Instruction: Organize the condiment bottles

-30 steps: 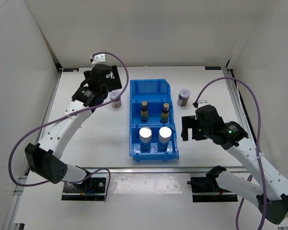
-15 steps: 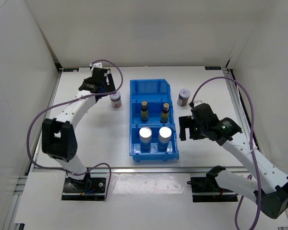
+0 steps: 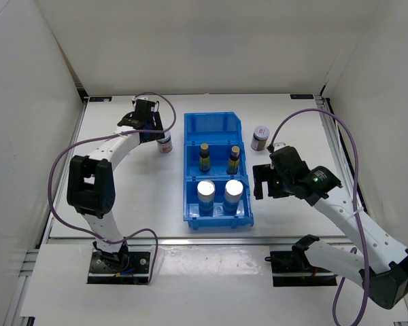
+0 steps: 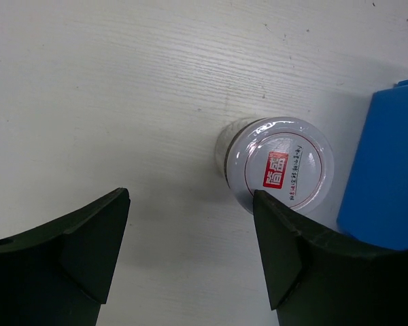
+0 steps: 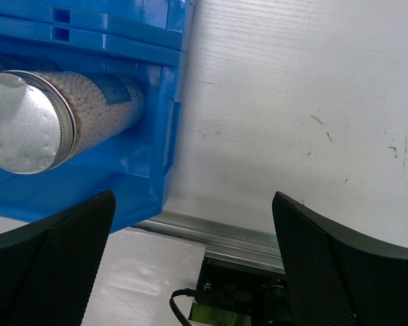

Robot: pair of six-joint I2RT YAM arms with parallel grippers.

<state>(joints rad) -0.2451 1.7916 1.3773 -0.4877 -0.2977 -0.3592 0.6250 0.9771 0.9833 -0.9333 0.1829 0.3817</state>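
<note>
Two white-blue cylinders (image 3: 206, 191) (image 3: 233, 190) with silver tops stand in the front compartment of the blue bin (image 3: 218, 216). Two slim dark bottles (image 3: 205, 155) (image 3: 234, 158) stand in its middle compartment. One short jar (image 3: 164, 141) stands left of the bin, another (image 3: 261, 136) to its right. My left gripper (image 3: 153, 132) is open just beside the left jar. In the left wrist view the jar's pale lid (image 4: 283, 170) lies beyond the right fingertip of that gripper (image 4: 190, 227), not between the jaws. My right gripper (image 3: 260, 182) is open and empty right of the bin; its wrist view (image 5: 190, 227) shows one cylinder (image 5: 88, 112).
The bin's back compartment (image 3: 213, 126) holds nothing. The bin's wall (image 4: 387, 176) stands close to the right of the left jar. White enclosure walls surround the table. The metal front rail (image 5: 211, 234) and a base mount lie below the right gripper.
The left arm has changed pose and its gripper has moved down, closer to the left jar. The right gripper moved a little left, then stayed still. No bottles moved.
</note>
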